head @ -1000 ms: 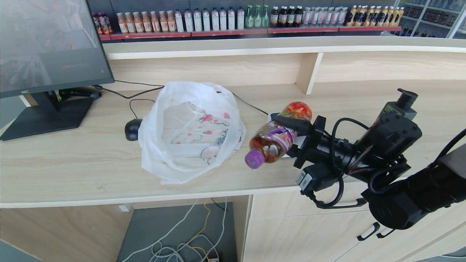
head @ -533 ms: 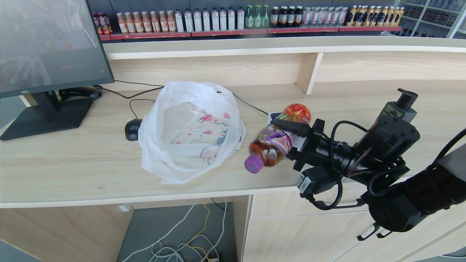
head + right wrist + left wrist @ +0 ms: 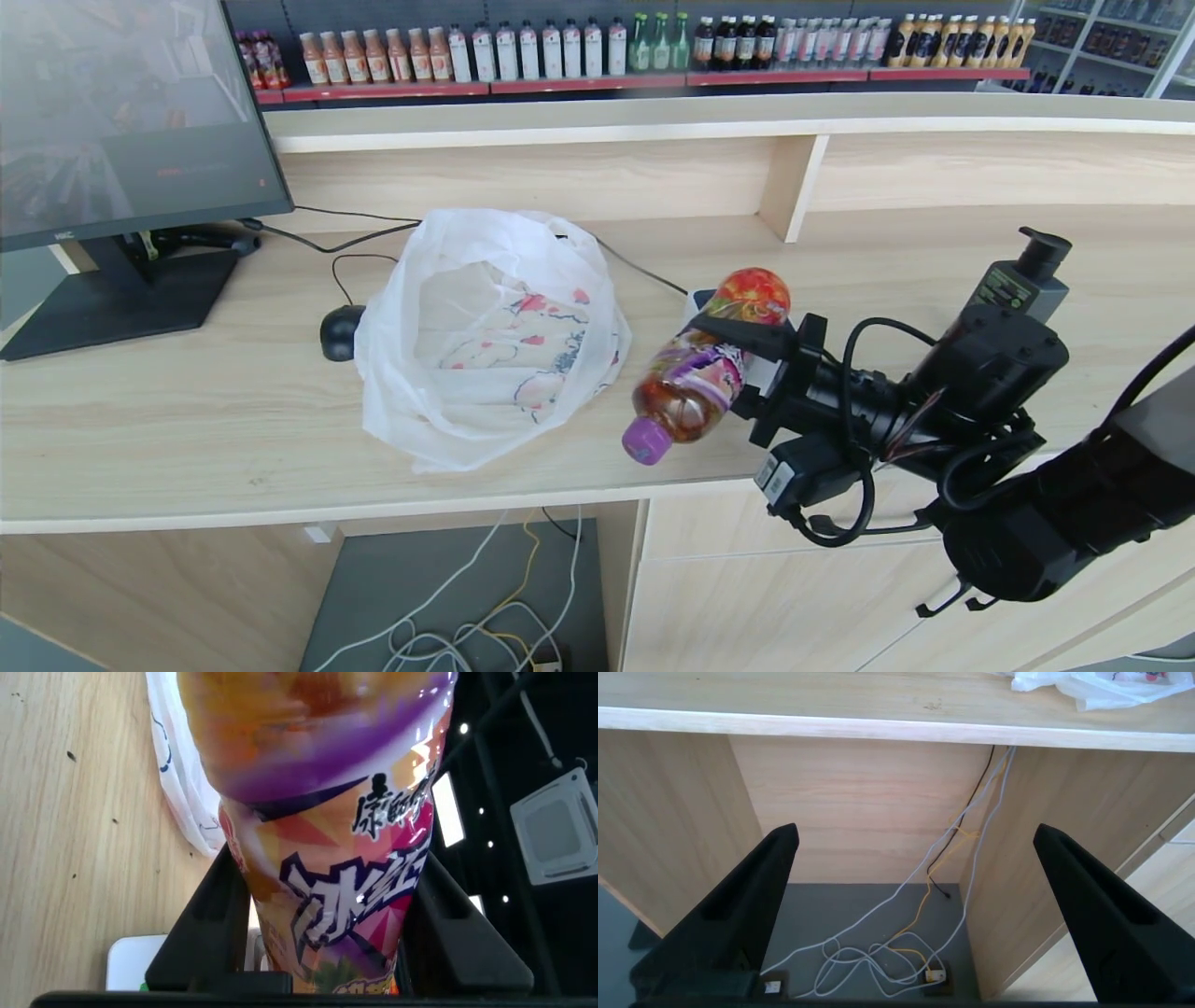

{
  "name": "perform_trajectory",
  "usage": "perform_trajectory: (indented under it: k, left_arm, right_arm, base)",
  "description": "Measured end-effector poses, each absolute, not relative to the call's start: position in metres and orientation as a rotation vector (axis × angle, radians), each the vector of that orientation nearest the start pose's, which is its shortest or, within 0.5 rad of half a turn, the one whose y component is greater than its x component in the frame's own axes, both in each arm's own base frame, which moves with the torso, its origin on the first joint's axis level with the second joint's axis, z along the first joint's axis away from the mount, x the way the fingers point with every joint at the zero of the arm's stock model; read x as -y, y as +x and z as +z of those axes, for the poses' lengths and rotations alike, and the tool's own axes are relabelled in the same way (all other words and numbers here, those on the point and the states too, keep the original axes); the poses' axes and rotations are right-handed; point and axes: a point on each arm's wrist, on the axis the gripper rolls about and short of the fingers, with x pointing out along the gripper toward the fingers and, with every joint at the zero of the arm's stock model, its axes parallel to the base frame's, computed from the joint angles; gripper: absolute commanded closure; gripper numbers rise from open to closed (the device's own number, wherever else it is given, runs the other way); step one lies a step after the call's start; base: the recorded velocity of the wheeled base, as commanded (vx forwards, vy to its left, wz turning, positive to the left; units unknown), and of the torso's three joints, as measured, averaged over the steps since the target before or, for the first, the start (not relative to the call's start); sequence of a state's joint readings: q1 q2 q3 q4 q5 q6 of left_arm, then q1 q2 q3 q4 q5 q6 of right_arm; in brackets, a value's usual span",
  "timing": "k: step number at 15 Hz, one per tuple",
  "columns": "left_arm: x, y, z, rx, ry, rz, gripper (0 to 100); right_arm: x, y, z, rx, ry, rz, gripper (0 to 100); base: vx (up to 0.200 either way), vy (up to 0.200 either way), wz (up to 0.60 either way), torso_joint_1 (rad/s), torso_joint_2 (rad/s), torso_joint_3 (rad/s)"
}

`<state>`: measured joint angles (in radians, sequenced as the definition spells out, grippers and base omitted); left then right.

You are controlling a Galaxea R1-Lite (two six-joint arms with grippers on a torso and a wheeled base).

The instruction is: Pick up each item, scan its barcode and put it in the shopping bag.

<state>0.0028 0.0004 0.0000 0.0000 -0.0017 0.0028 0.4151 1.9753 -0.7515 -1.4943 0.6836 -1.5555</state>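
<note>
A tea bottle (image 3: 698, 371) with a purple cap (image 3: 646, 441) and a purple-and-orange label hangs tilted over the wooden counter (image 3: 187, 420), cap pointing down toward the front edge. My right gripper (image 3: 739, 366) is shut on its middle. In the right wrist view the bottle (image 3: 336, 812) sits between the black fingers (image 3: 201, 924). Just left of the bottle lies the white shopping bag (image 3: 485, 336), mouth open. In front of the counter's edge my left gripper (image 3: 915, 915) stands open, with nothing between its fingers.
A small white device (image 3: 697, 299) with a cable lies on the counter behind the bottle. A black mouse (image 3: 338, 331) and a monitor (image 3: 121, 112) stand to the left of the bag. A raised ledge (image 3: 653, 140) backs the counter. Loose cables (image 3: 906, 952) lie on the floor.
My right gripper has carried the bottle a little to the left, toward the bag, and the cap end has dipped lower. The bag has not moved.
</note>
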Motion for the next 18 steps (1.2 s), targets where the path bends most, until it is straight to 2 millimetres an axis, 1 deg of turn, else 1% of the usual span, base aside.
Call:
perform_trajectory:
  k: [12, 15, 18]
  left_arm:
    - [0.0, -0.023, 0.075, 0.0, 0.003, 0.001, 0]
    - [0.0, -0.023, 0.075, 0.0, 0.003, 0.001, 0]
    - [0.0, -0.023, 0.075, 0.0, 0.003, 0.001, 0]
  right_arm:
    - [-0.158, 0.304, 0.163, 1.085, -1.402, 0.656, 100]
    - [-0.158, 0.304, 0.175, 1.075, -1.312, 0.66, 100]
    - [-0.158, 0.298, 0.207, 1.069, -1.178, 0.575, 100]
  base:
    - [0.0, 0.0, 0.0, 0.0, 0.0, 0.0]
    - [0.0, 0.0, 0.0, 0.0, 0.0, 0.0]
    - [0.0, 0.0, 0.0, 0.0, 0.0, 0.0]
